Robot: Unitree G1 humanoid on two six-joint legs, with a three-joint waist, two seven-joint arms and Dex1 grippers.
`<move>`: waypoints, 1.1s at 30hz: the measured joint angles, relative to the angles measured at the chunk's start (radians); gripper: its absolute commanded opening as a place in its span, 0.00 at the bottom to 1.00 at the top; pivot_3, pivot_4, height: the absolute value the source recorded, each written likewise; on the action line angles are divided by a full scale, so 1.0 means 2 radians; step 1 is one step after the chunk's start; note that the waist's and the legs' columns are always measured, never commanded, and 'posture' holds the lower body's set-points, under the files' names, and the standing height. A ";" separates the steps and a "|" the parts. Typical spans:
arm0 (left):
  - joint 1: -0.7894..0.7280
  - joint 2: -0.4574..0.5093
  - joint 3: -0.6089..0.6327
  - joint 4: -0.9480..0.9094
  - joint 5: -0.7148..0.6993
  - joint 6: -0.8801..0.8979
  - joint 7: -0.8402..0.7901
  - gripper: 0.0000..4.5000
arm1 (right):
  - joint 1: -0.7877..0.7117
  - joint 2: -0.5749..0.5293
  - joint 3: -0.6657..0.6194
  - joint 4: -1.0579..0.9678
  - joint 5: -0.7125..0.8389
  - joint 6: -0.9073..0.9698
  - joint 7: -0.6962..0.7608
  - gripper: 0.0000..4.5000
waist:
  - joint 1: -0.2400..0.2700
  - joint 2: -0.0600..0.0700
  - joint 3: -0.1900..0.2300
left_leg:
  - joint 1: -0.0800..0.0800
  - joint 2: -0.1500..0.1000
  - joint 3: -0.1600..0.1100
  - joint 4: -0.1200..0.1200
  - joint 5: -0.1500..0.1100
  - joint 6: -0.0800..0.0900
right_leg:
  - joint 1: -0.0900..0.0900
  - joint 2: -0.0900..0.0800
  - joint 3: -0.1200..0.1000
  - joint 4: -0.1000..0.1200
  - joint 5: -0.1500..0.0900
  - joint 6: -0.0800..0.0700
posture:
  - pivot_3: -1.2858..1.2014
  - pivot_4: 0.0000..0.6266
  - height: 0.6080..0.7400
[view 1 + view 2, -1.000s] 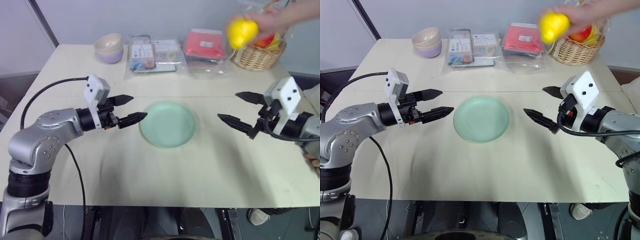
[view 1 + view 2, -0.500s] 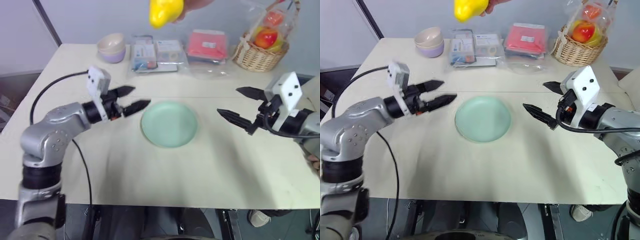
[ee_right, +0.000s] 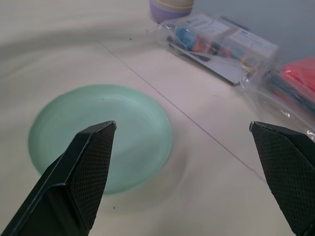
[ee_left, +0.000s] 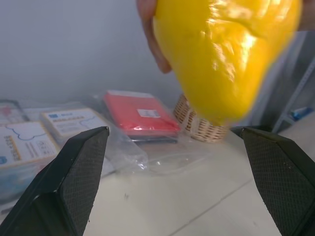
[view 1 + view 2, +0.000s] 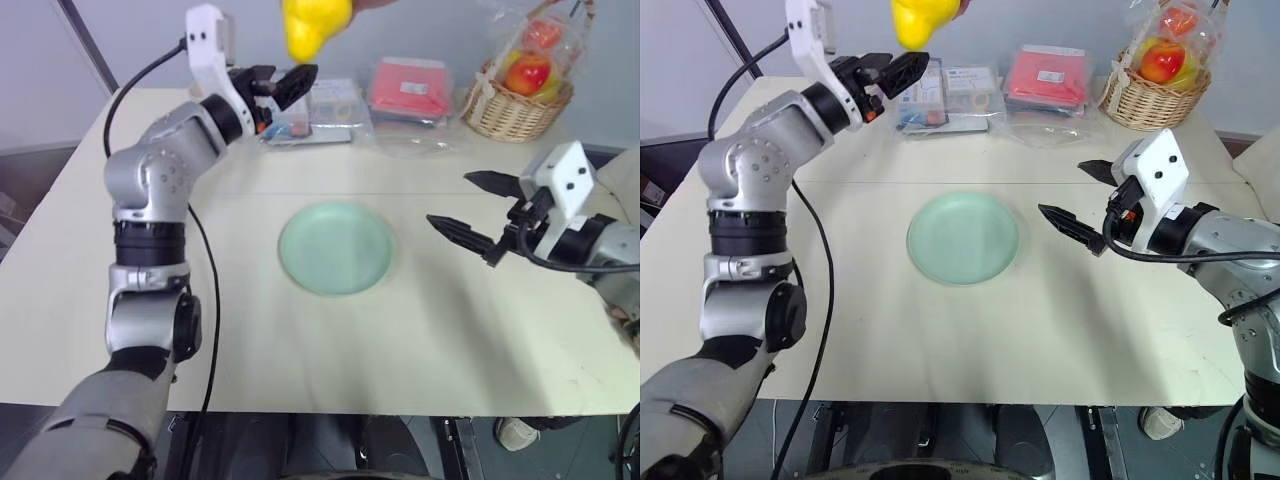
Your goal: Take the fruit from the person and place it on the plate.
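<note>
With your left gripper point(image 5: 292, 84) jaws spread wide, take the glossy, likely slippery fruit point(image 4: 224, 54) across its broad middle, below the person's fingers point(image 4: 150, 37).

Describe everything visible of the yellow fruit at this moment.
The glossy bright yellow fruit is rounded, tapering downward to a blunt end. A person's fingers hold it from above, in the air over the table's far side. The left gripper, its fingers open, is raised close beside it, not touching it.
</note>
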 measured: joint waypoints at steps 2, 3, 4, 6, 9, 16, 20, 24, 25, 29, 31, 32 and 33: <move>-0.013 0.000 -0.008 0.020 0.012 -0.011 -0.014 1.00 | 0.000 0.003 0.000 0.000 0.000 0.000 -0.002 0.99 | -0.001 0.000 0.000 | 0.000 0.000 0.000 0.000 0.000 0.000 | 0.000 0.000 0.000 0.000 0.000 0.000 | 0.52 0.24 1.00; -0.017 -0.001 -0.013 0.030 0.017 -0.017 -0.021 1.00 | 0.000 0.004 0.000 0.000 -0.001 -0.001 -0.004 0.99 | -0.001 0.000 0.000 | 0.000 0.000 0.000 0.000 0.000 0.000 | 0.000 0.000 0.000 0.000 0.000 0.000 | 0.52 0.24 1.00; -0.021 -0.001 -0.014 0.038 0.022 -0.022 -0.029 1.00 | 0.000 0.004 0.000 0.000 -0.001 -0.001 -0.005 0.99 | -0.001 0.000 0.000 | 0.000 0.000 0.000 0.000 0.000 0.000 | 0.000 0.000 0.000 0.000 0.000 0.000 | 0.52 0.24 1.00; -0.029 -0.001 -0.015 0.057 0.032 -0.032 -0.042 1.00 | 0.002 0.004 0.000 -0.001 -0.002 -0.002 -0.006 0.99 | 0.000 0.000 0.000 | 0.000 0.000 0.000 0.000 0.000 0.000 | 0.000 0.000 0.000 0.000 0.000 0.000 | 0.52 0.24 1.00; -0.042 -0.001 -0.015 0.071 0.044 -0.047 -0.058 1.00 | 0.005 0.007 -0.001 -0.002 -0.004 -0.004 -0.009 0.99 | 0.000 0.000 0.000 | 0.000 0.000 0.000 0.000 0.000 0.000 | 0.000 0.000 0.000 0.000 0.000 0.000 | 0.52 0.24 1.00; -0.068 -0.004 -0.014 0.091 0.062 -0.070 -0.082 1.00 | 0.009 0.007 -0.001 -0.008 -0.006 -0.010 -0.012 0.99 | 0.000 0.000 0.000 | 0.000 0.000 0.000 0.000 0.000 0.000 | 0.000 0.000 0.000 0.000 0.000 0.000 | 0.52 0.24 1.00; -0.074 -0.005 -0.014 0.097 0.067 -0.076 -0.089 1.00 | 0.009 0.007 -0.001 -0.008 -0.006 -0.012 -0.012 0.99 | 0.000 0.000 0.000 | 0.000 0.000 0.000 0.000 0.000 0.000 | -0.001 0.000 0.000 0.000 0.000 0.000 | 0.52 0.24 1.00; -0.074 -0.007 -0.013 0.102 0.072 -0.079 -0.091 0.71 | 0.011 0.007 -0.001 -0.008 -0.011 -0.014 -0.012 1.00 | 0.000 0.000 0.000 | 0.000 0.000 0.000 0.000 0.000 0.000 | -0.001 0.000 0.000 0.000 0.000 0.000 | 0.52 0.24 1.00; -0.074 -0.008 -0.013 0.104 0.074 -0.079 -0.091 0.59 | 0.013 0.007 -0.001 -0.008 -0.011 -0.014 -0.012 1.00 | 0.000 0.000 0.000 | 0.000 0.000 0.000 0.000 0.000 0.000 | -0.001 0.000 0.000 0.000 0.000 0.000 | 0.52 0.24 1.00; -0.074 -0.009 -0.012 0.105 0.076 -0.079 -0.090 0.35 | 0.017 0.007 -0.001 -0.008 -0.015 -0.015 -0.012 1.00 | 0.000 0.000 0.000 | -0.001 0.000 0.000 0.000 0.000 0.000 | -0.001 0.000 0.000 0.000 0.000 0.000 | 0.52 0.24 1.00; -0.074 -0.009 -0.012 0.106 0.077 -0.079 -0.089 0.35 | 0.017 0.007 -0.001 -0.008 -0.015 -0.015 -0.011 1.00 | 0.000 0.000 0.000 | -0.001 0.000 0.000 0.000 0.000 0.000 | -0.001 0.000 0.000 0.000 0.000 0.000 | 0.52 0.24 1.00; -0.074 -0.009 -0.012 0.106 0.077 -0.079 -0.089 0.35 | 0.017 0.007 -0.001 -0.008 -0.015 -0.015 -0.011 1.00 | 0.000 0.000 0.000 | -0.001 0.000 0.000 0.000 0.000 0.000 | -0.001 0.000 0.000 0.000 0.000 0.000 | 0.52 0.24 1.00; -0.074 -0.010 -0.012 0.107 0.077 -0.079 -0.088 0.35 | 0.018 0.007 -0.001 -0.008 -0.015 -0.015 -0.011 1.00 | 0.000 0.000 0.000 | -0.001 0.000 0.000 0.000 0.000 0.000 | -0.001 0.000 0.000 0.000 0.000 0.000 | 0.52 0.24 1.00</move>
